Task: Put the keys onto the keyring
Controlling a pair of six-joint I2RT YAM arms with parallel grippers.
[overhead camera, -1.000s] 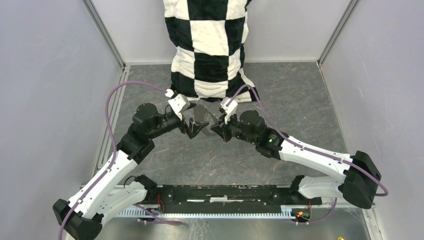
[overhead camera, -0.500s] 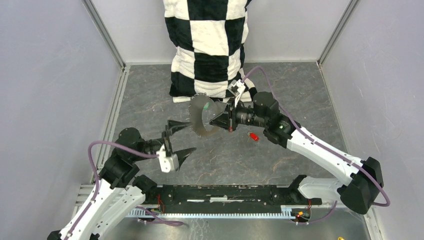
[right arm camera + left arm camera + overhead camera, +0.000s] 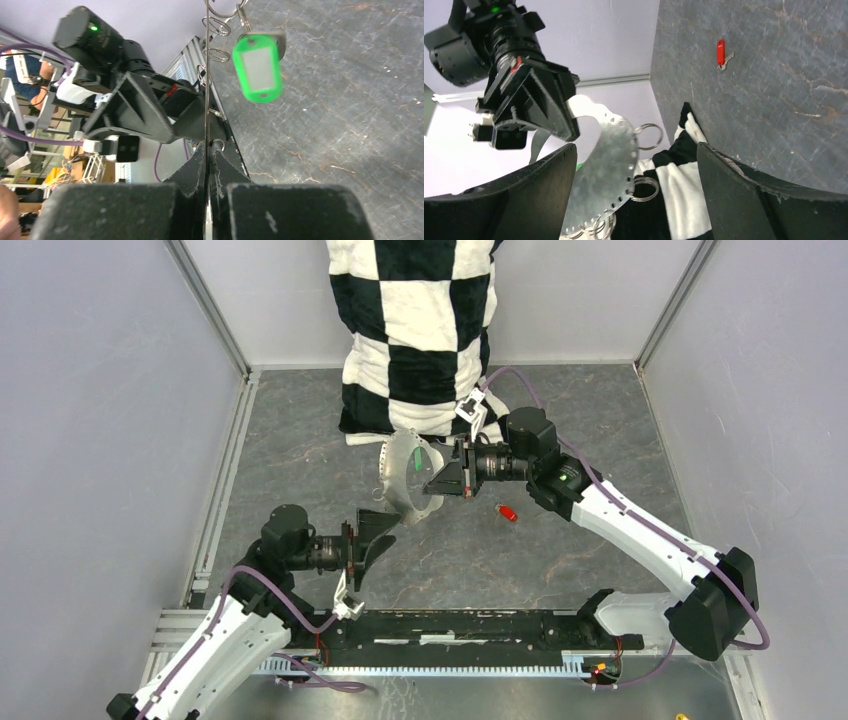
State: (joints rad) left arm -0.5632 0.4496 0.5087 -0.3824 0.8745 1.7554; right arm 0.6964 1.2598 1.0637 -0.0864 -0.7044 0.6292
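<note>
Keyring (image 3: pixel 405 480): clamped in the closed right gripper (image 3: pixel 207 150).
Green key (image 3: pixel 258 67): hung on keyring.
Red key (image 3: pixel 508 512): laid apart, right of keyring.
Left gripper (image 3: pixel 375 545): spread wide, empty, below keyring.

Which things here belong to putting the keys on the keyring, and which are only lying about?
For the job:
keyring, pinched by the shut right gripper
green key, seemingly hanging from it
red key, lying on the table
left gripper, open and empty

Only lying about:
checkered cloth at the back
</note>
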